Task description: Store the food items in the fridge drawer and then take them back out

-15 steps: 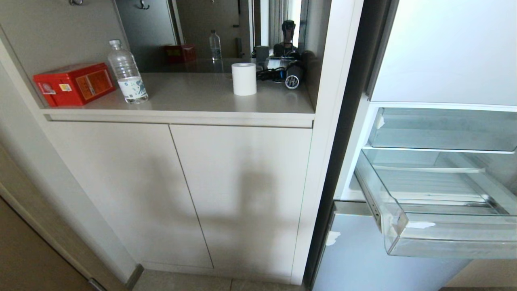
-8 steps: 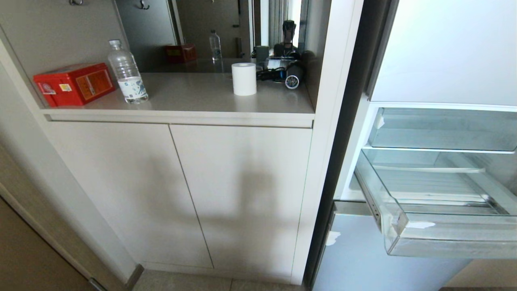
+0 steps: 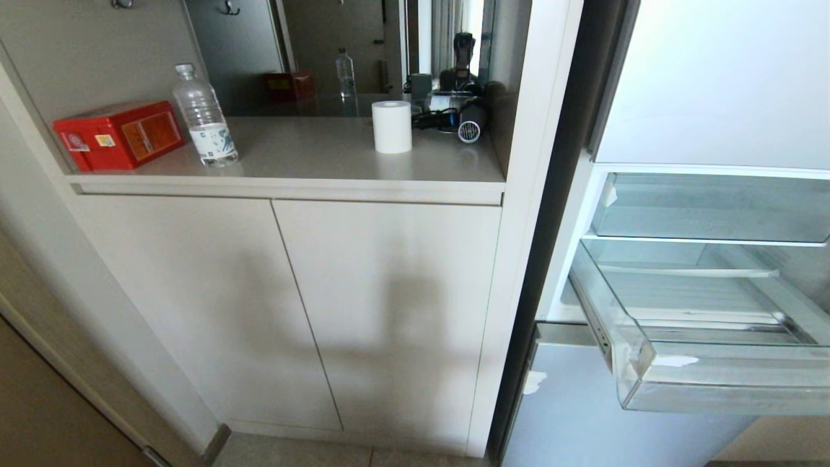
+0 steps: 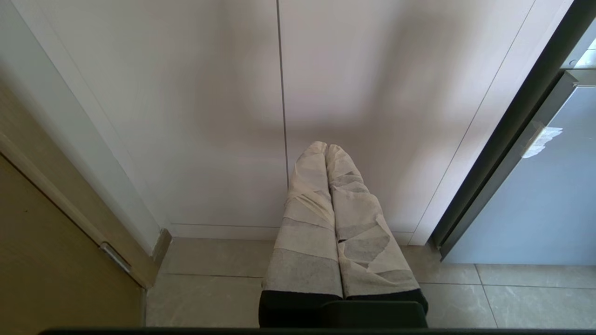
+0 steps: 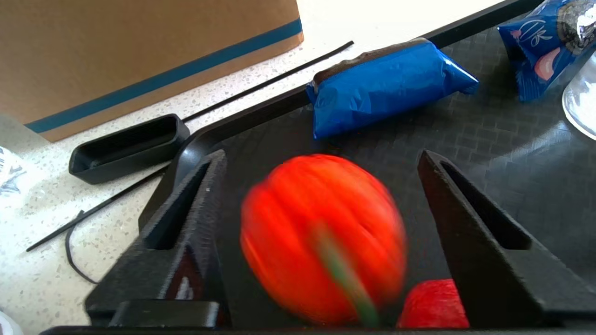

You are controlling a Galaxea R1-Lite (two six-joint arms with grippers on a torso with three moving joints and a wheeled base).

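Observation:
In the right wrist view my right gripper (image 5: 321, 156) stands open over a black tray (image 5: 512, 153). The orange-red food item (image 5: 321, 237), with a green stem, lies blurred between the fingers with a gap on each side. The deeper red food item (image 5: 433, 304) sits beside it, partly behind one finger. In the head view the fridge drawer (image 3: 713, 383) is pulled out with nothing in it, and neither arm shows. My left gripper (image 4: 326, 148), wrapped in white tape, is shut and empty, low before the cabinet doors.
Two blue snack packets (image 5: 386, 83) (image 5: 540, 37) lie on the tray, with a glass (image 5: 582, 102) at its edge. A cardboard box (image 5: 139, 46) and a small black dish (image 5: 125, 146) stand on the speckled counter. The shallower clear tray (image 3: 707, 207) sits above the drawer.

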